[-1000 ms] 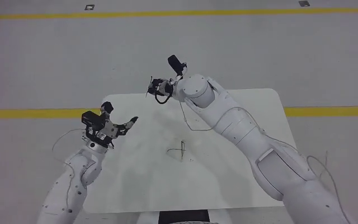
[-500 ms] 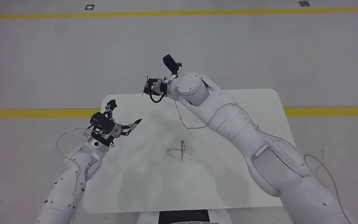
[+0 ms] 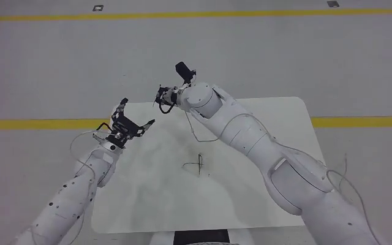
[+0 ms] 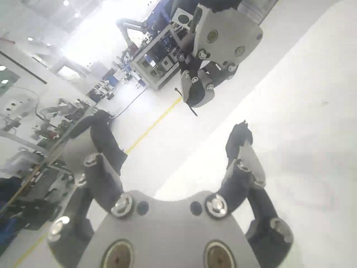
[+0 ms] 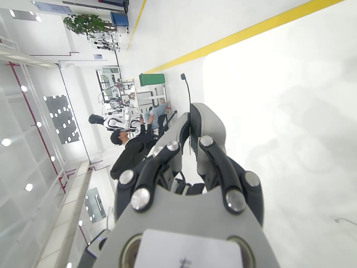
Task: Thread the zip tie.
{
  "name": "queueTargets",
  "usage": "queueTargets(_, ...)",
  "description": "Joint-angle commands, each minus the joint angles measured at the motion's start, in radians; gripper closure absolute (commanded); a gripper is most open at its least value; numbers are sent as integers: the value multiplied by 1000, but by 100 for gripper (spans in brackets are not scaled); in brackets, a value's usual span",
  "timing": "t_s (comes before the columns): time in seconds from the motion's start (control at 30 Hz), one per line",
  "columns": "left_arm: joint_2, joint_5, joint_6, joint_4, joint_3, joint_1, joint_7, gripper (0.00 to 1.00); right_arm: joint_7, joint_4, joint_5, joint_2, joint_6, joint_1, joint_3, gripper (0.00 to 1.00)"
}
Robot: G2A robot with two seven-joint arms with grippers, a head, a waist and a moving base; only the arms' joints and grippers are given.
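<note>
Since a second ago the left claw (image 3: 131,124) has swung up toward the far left corner of the table (image 3: 245,190), closing on the right claw (image 3: 163,97), which has slid a little leftward. The left claw gapes wide and holds nothing. The right claw is pinched on the zip tie (image 5: 189,96), whose head end sticks out past the fingertips, just beyond the far edge near that corner. The two claws are near but apart, with free air between them. A thin black crossed thing (image 3: 197,164) (cannot tell what) lies mid-table, well apart from both.
</note>
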Motion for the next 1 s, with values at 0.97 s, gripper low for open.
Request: queueTargets(0.97, 42, 0, 126, 33, 150, -97, -87, 0, -19, -40, -19, -3, 0, -76, 55, 100)
